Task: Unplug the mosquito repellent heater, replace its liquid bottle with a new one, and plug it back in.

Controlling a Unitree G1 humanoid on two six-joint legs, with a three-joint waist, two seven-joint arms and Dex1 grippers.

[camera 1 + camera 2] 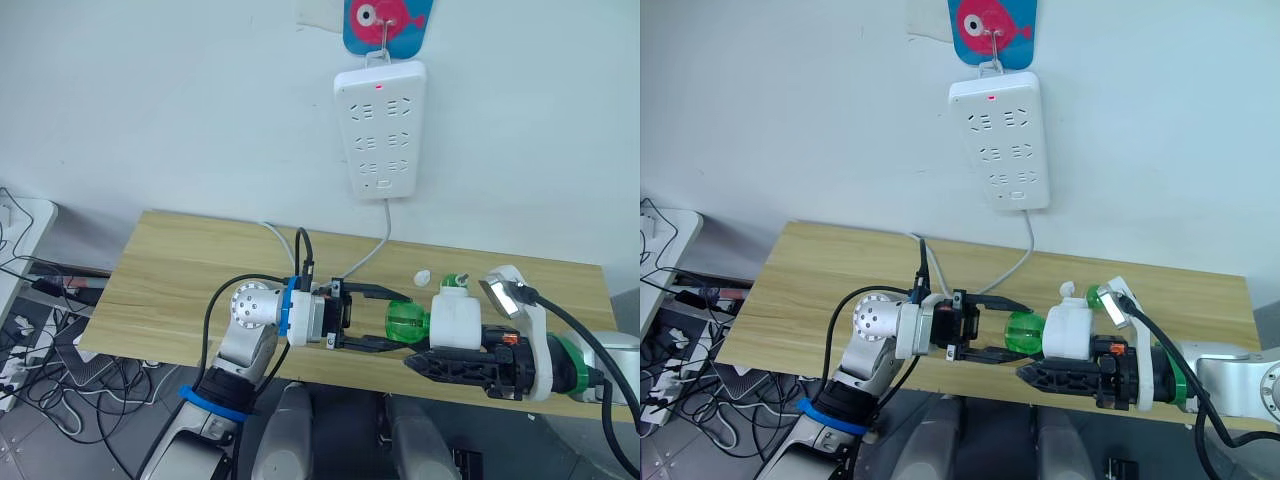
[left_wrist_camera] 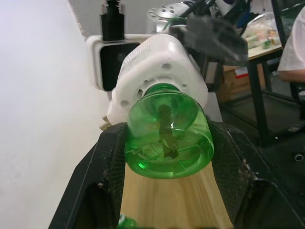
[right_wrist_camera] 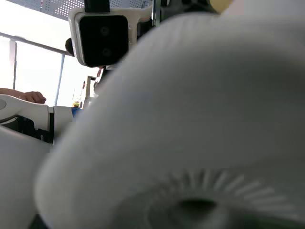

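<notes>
So the heater [image 1: 455, 318] is off the wall and held in mid-air over the counter's [image 1: 180, 270] front edge, right gripper [image 1: 440, 362] pinching its white body. The left gripper [image 1: 385, 318] has its jaws spread around the green bottle [image 1: 407, 322]; can't tell if they're really biting yet. My guess: clamp the bottle firmly, keep the heater steady, twist square to the neck. Another green bottle [image 1: 455, 281] and a white cap [image 1: 422, 276] sit behind, half hidden. Thread joint isn't visible.
</notes>
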